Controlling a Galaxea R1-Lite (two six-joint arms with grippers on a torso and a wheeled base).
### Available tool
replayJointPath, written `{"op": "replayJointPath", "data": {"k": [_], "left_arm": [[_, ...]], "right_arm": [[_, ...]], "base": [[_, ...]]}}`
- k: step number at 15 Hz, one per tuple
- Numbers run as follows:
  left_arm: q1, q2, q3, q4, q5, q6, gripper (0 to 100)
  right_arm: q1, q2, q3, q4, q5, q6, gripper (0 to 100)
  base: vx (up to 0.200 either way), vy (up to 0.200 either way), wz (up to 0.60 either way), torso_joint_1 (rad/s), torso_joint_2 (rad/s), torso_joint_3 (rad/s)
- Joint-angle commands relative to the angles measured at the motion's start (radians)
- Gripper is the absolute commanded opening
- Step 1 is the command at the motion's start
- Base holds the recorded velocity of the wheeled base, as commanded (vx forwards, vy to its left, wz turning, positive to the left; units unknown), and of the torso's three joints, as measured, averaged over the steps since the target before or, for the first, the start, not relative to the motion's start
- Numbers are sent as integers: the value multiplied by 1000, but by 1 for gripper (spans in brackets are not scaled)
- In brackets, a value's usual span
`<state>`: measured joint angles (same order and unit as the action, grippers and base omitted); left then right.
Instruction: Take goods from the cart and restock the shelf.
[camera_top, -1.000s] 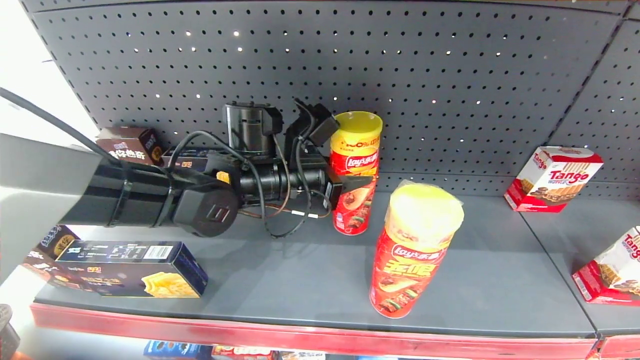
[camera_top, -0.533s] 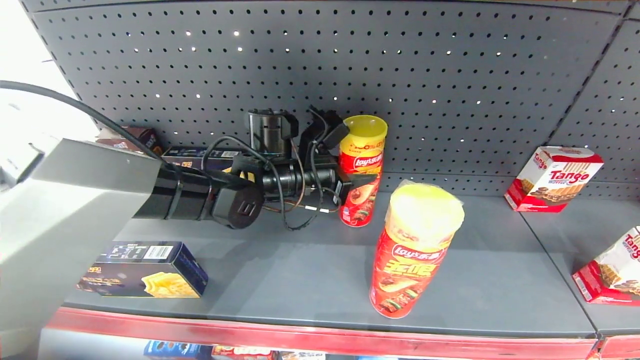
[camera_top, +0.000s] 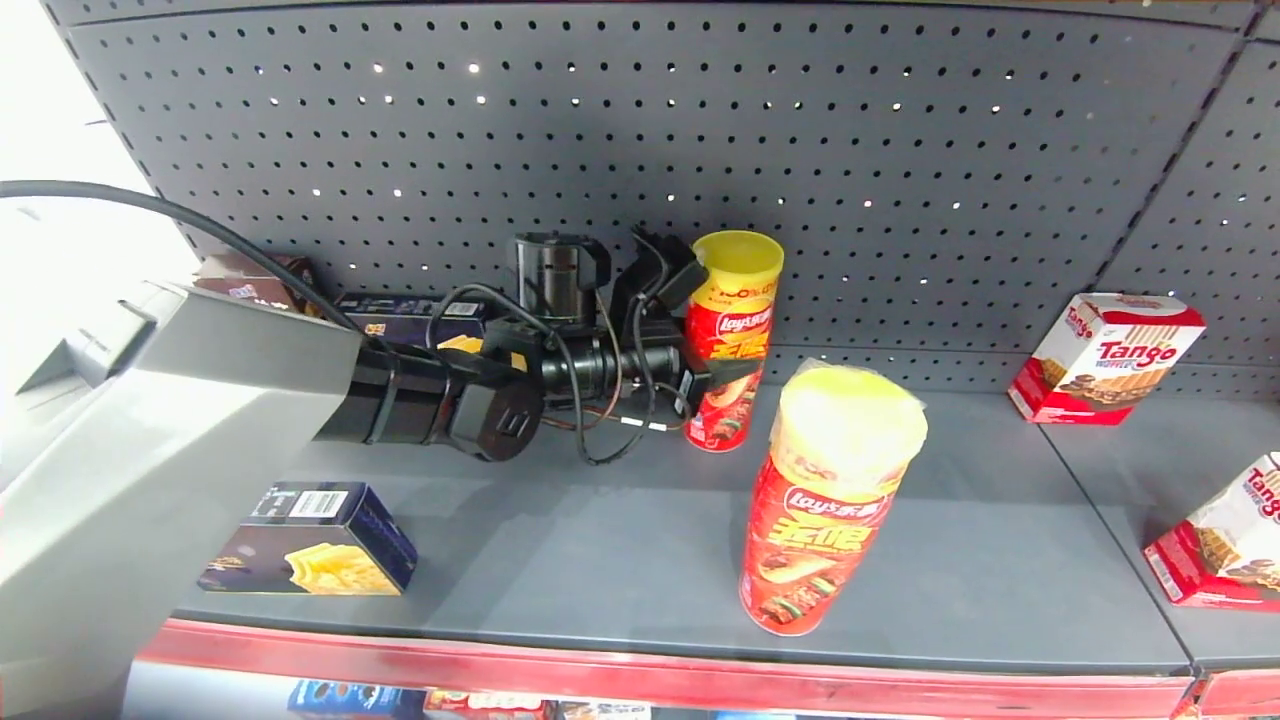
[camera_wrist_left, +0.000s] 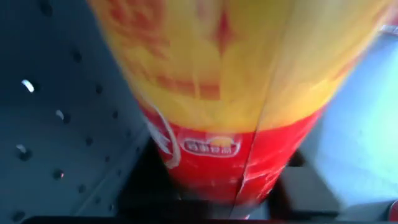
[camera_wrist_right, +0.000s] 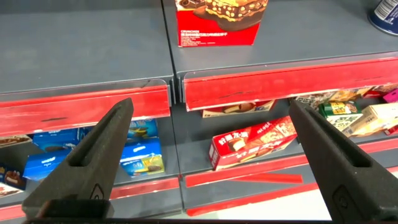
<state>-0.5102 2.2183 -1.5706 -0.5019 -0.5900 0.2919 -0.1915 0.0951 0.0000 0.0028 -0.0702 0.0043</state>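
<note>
The left claw (camera_top: 718, 372) is opening round the lower half of a tall red-and-yellow cardboard chip can (camera_top: 738, 300) with a yellow plastic lid. One dark finger crosses the front of the tube, and the arm comes in level from 9 o'clock. The can stands upright between the fingers, close to the grey perforated back panel (camera_top: 700, 130). Its base is down at the grey metal shelf (camera_top: 600, 540), but I cannot tell whether it rests there. In the left wrist view the can (camera_wrist_left: 230, 93) is pressed right up to the lens, yellow above and red below.

In the head view, at 4 o'clock from the claw and nearer the shelf's red front strip (camera_top: 650, 675), a second red chip can (camera_top: 830, 520) stands alone. It has a pale yellow lid under clear wrap and is apart from the first one. At 3 o'clock, well apart, a red-and-white cardboard wafer box (camera_top: 1105, 355) leans against the back panel. A similar wafer box (camera_top: 1225, 540) lies at 4 o'clock by the view's edge. At 8 o'clock a dark blue cracker box (camera_top: 320, 545) lies flat near the front strip. Behind the arm, at 9 to 10 o'clock, sit a flat dark blue carton (camera_top: 410, 305) and a brown carton (camera_top: 255, 275).

The right claw (camera_wrist_right: 205, 162) has its two black fingers spread wide with nothing between them. It faces lower red-edged shelves (camera_wrist_right: 87, 102) that carry a brown-and-red box (camera_wrist_right: 217, 22) and blue packets (camera_wrist_right: 140, 155).
</note>
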Motion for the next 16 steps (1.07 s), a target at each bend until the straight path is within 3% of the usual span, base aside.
{"op": "replayJointPath", "data": {"k": [1,7,12,14,16], "left_arm": [[-1,0,4,-4,-1,0,100],[12,-143,110,10,2,-8,100],[12,-278,294,2,16,0,100],[7,-293,333,-1,93,3,100],[-14,-292,336,-6,242,0,100]], "right_arm": [[0,3,-2,0,0,0,100],[0,3,0,-1,0,0,100],[0,3,0,-1,0,0,100],[0,3,0,0,0,0,100],[0,5,0,-1,0,0,100]], "base": [[0,0,0,0,0,0],[0,0,0,0,0,0],[0,0,0,0,0,0],[0,0,0,0,0,0],[0,0,0,0,0,0]]}}
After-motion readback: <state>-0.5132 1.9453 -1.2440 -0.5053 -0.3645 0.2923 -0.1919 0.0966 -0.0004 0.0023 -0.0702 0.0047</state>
